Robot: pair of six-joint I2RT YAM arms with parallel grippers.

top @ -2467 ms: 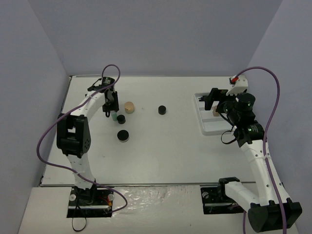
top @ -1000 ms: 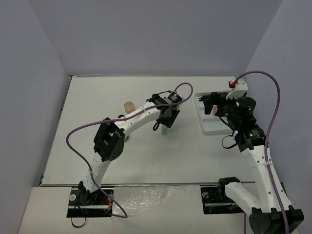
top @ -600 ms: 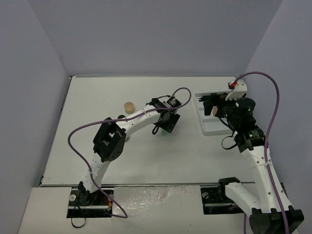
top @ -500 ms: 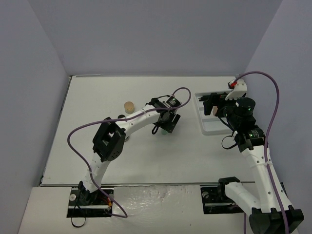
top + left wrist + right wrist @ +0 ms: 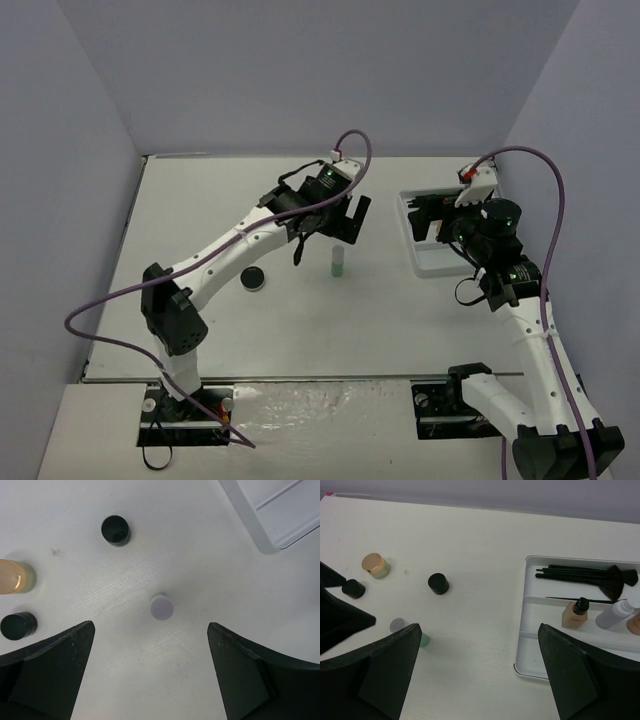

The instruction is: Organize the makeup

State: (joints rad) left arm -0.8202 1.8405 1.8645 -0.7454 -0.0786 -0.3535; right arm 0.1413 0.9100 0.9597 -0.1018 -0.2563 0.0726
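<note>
A green bottle (image 5: 339,263) with a pale cap (image 5: 162,606) stands upright on the table, free of any grip. High above it hangs my left gripper (image 5: 336,224), open (image 5: 155,680) with nothing between its fingers. Left of the bottle are a black jar (image 5: 115,530), a tan jar (image 5: 12,576) and a second black jar (image 5: 18,625). My right gripper (image 5: 480,675) is open and empty beside the near left corner of the white tray (image 5: 525,630). In the tray lie black brushes (image 5: 585,574), a tan bottle (image 5: 574,615) and a clear-grey bottle (image 5: 615,614).
The tray (image 5: 425,262) sits at the table's right side, under my right gripper (image 5: 430,212). A black jar (image 5: 253,279) stands left of the green bottle. The left arm spans the table's middle and hides the tan jar from the top view.
My left gripper has opened, left the green bottle standing on the table, and risen up and back from it. The right arm has barely moved.
</note>
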